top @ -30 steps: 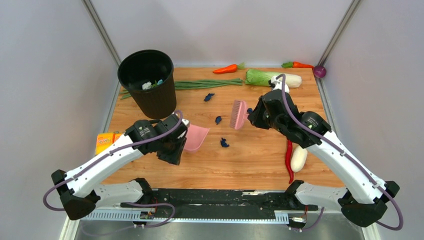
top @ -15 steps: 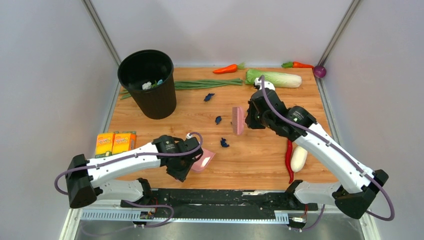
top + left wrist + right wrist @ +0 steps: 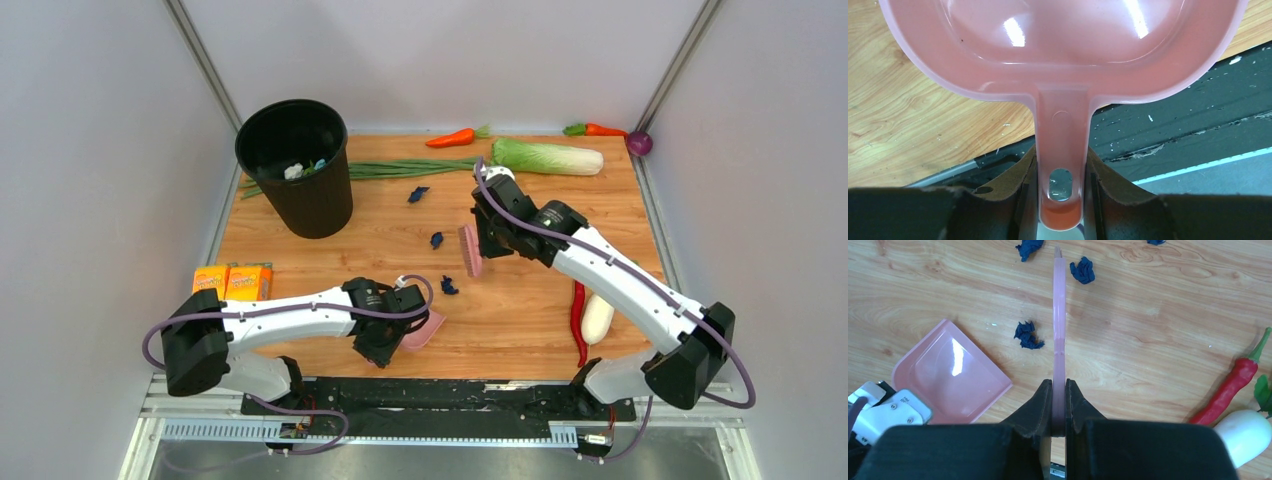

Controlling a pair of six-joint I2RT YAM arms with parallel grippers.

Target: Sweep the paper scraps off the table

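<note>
Left gripper [image 3: 1060,170] jaws are clamping the handle of a translucent pink plastic dustpan [image 3: 1058,50]; right gripper [image 3: 1059,405] jaws are pinching a flat pink brush [image 3: 1059,315]. Only the right wrist and top views are showing crumpled navy paper scraps [image 3: 1028,335] dotting the wood-grain counter [image 3: 1148,315].

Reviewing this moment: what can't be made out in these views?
Left wrist: dustpan, in the left gripper, cut off by top edge.
Top view: left gripper hides most of the dustpan; bin contents too small.
Right wrist: brush edge-on in right gripper, bristles unseen; one paper scrap clipped by top edge.
</note>
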